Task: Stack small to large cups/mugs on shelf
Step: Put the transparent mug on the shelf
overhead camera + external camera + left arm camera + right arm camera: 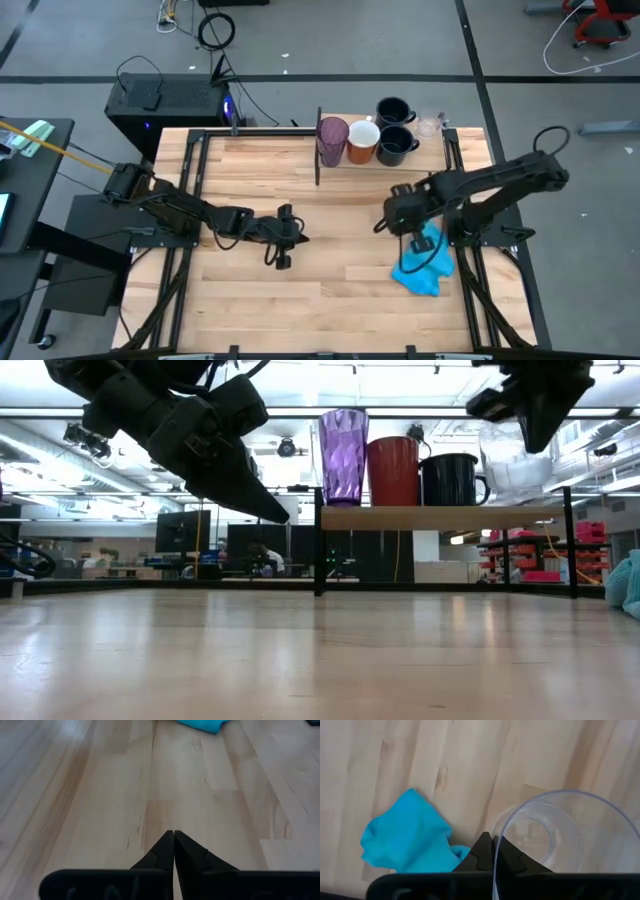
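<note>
My right claw [492, 840] pinches the rim of a clear plastic cup [555, 835], held above the worktop [330, 290] over the blue cloth [425, 262] on the right. My left claw [173, 837] is pressed together, empty, at mid-left. On the far shelf [440, 517] stand the purple tumbler [332, 140], orange mug [362, 141], two dark mugs [395, 146] and another clear cup [430, 125].
</note>
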`<act>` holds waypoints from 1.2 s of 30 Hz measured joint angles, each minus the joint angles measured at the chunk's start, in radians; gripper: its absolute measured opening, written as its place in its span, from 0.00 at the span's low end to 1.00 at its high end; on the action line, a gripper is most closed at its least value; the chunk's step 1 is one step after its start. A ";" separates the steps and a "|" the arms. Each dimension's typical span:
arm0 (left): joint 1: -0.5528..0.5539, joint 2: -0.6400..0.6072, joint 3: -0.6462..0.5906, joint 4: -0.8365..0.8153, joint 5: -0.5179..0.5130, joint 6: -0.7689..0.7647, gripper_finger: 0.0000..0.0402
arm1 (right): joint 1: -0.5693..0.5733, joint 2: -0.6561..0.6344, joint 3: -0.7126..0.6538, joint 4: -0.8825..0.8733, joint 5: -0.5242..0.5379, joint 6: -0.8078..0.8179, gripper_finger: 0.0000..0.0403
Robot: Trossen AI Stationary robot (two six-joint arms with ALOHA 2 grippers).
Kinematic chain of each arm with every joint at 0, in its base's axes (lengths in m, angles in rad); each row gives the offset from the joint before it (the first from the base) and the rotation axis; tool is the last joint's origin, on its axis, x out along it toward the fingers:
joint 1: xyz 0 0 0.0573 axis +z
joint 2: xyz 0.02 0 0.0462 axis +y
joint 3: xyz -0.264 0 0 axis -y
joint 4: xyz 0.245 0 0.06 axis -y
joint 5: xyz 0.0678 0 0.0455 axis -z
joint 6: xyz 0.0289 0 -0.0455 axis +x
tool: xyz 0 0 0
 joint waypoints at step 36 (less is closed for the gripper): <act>0.000 0.000 0.000 -0.033 0.000 0.048 0.05 | -0.546 -0.209 0.090 -0.237 0.101 -0.175 0.00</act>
